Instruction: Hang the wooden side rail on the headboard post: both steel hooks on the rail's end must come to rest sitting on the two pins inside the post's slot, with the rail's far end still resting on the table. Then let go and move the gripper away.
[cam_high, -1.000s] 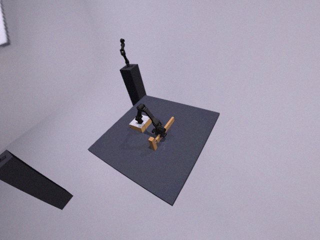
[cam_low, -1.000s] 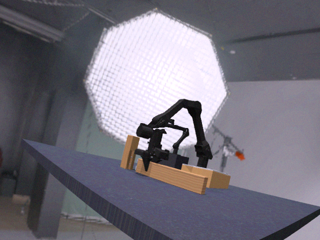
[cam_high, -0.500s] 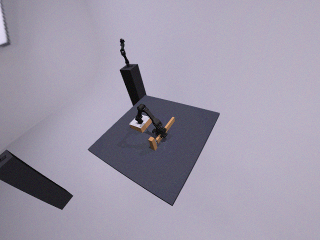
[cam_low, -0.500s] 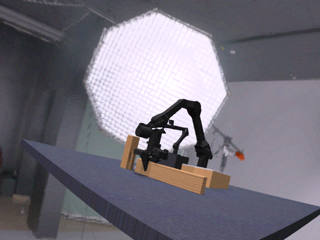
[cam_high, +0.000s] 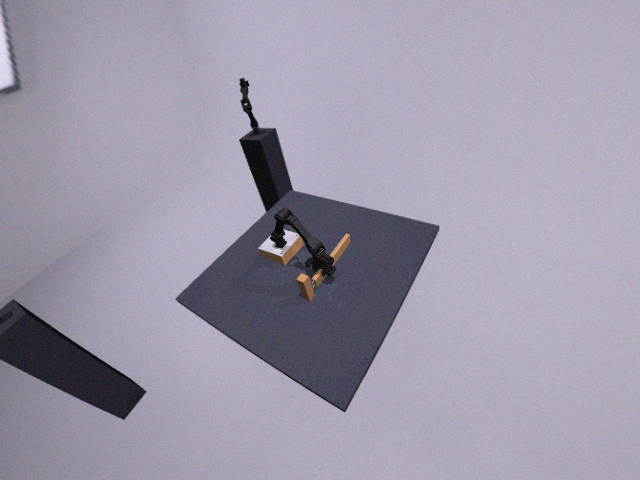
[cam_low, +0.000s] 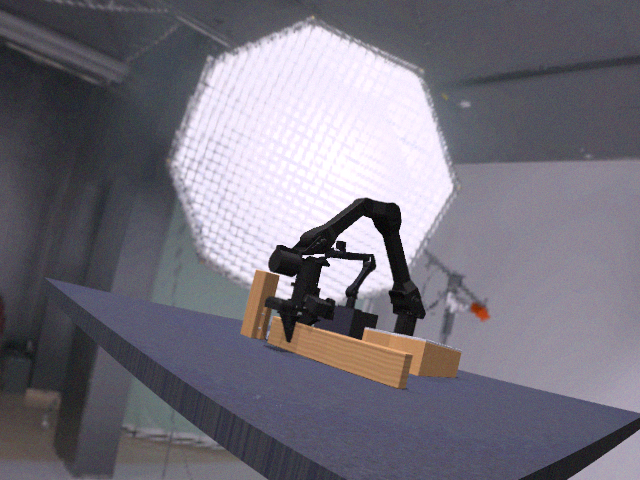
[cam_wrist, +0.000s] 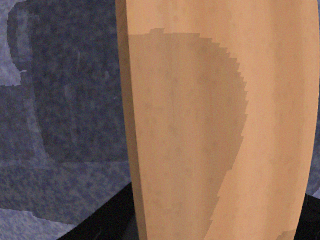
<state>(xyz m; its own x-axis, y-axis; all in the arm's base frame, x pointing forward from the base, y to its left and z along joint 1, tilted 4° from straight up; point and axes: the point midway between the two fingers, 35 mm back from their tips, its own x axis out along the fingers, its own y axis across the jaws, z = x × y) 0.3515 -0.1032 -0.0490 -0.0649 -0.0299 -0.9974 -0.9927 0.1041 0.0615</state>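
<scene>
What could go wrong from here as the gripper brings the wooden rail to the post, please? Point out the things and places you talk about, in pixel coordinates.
The black gripper (cam_high: 325, 269) (cam_low: 292, 330) grips the long wooden rail (cam_high: 341, 248) (cam_low: 351, 355) (cam_wrist: 200, 125) near its post end, so the long free part could swing out of line. The rail's near end is close beside the upright wooden post (cam_high: 306, 287) (cam_low: 258, 304), so a slight misalignment might knock it. The hooks' seating is not discernible, so letting go now could drop that end.
</scene>
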